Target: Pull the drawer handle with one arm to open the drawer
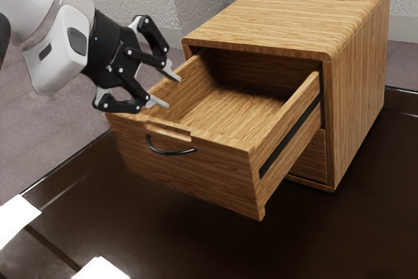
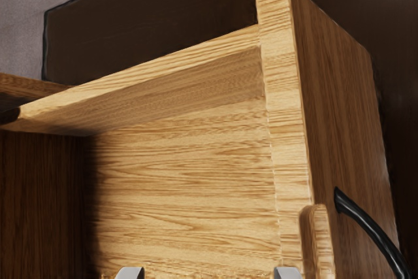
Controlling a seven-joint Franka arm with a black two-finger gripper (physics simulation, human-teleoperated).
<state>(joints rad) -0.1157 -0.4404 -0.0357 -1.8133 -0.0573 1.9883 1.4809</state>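
Black two-finger gripper (image 1: 170,91) released, above front rim of open light wooden drawer (image 1: 196,169); thin curved black handle (image 1: 171,152) lies below, horizontal.

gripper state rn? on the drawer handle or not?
Gripper: open, holding nothing. It sits at the top front corner of the pulled-out drawer, off the black handle.
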